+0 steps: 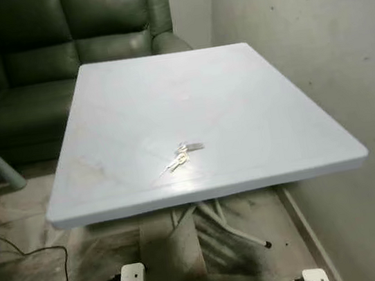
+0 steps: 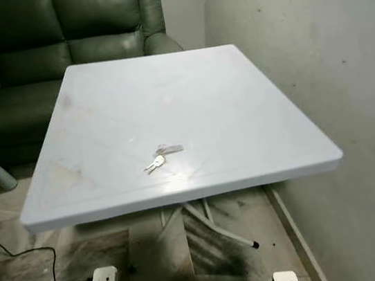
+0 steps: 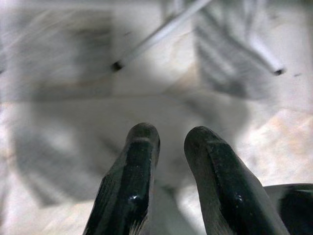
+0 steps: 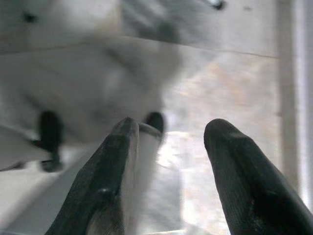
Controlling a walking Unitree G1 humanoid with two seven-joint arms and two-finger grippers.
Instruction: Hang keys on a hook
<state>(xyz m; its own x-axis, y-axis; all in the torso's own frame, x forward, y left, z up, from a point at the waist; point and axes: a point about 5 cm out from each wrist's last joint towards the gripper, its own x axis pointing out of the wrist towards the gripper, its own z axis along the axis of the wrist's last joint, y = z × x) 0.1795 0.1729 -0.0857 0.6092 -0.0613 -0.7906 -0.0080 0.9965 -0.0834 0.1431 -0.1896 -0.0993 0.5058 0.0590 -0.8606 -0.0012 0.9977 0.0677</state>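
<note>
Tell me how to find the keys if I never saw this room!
Look for the big white square table standing in front of the dark green sofa, next to the wall. The keys lie on top, near the front edge, about in the middle. They are small silver keys with a little tag, and they are the lone thing on the tabletop.

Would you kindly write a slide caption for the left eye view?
Keys lie near the front edge of a white table, green sofa behind, wall at right.
</note>
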